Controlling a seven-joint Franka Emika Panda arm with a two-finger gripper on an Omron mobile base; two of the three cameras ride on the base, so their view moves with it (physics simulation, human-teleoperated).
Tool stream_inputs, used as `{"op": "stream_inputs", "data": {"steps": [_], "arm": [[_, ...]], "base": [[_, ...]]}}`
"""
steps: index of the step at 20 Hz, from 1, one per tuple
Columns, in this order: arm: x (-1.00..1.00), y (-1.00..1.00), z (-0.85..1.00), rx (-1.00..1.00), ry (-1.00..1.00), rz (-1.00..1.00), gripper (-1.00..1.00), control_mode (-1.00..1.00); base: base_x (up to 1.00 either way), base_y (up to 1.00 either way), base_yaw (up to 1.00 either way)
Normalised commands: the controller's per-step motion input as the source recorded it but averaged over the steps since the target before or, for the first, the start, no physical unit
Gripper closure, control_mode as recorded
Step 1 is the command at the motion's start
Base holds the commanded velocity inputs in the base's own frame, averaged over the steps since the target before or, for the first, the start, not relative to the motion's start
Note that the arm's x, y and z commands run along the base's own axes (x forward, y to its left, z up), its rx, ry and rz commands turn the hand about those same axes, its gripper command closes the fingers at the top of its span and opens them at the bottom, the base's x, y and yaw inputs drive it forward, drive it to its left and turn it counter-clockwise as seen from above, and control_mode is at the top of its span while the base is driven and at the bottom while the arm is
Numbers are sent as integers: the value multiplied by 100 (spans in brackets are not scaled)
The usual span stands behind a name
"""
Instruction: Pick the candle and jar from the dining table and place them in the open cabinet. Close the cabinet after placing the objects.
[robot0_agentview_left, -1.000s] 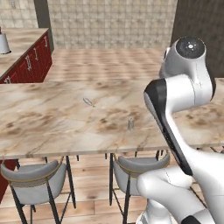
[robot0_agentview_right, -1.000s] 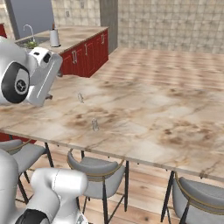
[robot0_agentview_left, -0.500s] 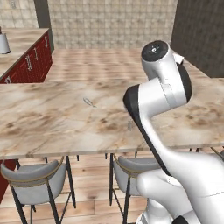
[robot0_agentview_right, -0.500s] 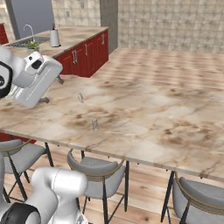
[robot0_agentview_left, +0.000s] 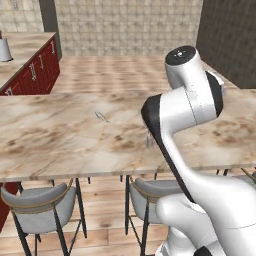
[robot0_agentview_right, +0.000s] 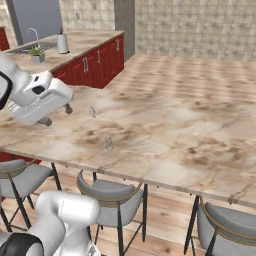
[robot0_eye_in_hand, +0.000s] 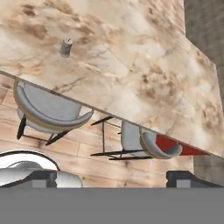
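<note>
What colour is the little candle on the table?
Pale grey; the candle shows best in the hand view.

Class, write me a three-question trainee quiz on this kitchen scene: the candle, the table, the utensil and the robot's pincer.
1. True or false: the candle stands upright on the dining table.
2. The pincer is: A) shut on the candle, B) open and holding nothing, C) shut on a chair.
3. Fill in: the thin silvery utensil lies farther from the table's near edge than the ______.

Key: 1 true. 2 B; it hangs over the table, apart from the candle. 3 candle.
</note>
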Motion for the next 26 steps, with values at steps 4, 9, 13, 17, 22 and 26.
{"op": "stream_inputs", "data": {"steps": [4,9,13,17,22,26], "arm": [[-45,0,-21,30,-47,-2,-100,-100],[-35,0,-7,19,-49,0,-100,-100],[-22,-1,0,4,-24,1,-100,-100],[11,0,0,5,-5,0,-100,-100],[48,0,0,3,3,0,-100,-100],[41,0,0,2,6,0,-100,-100]], "base": [[0,0,0],[0,0,0],[0,0,0],[0,0,0],[0,0,0],[0,0,0]]}}
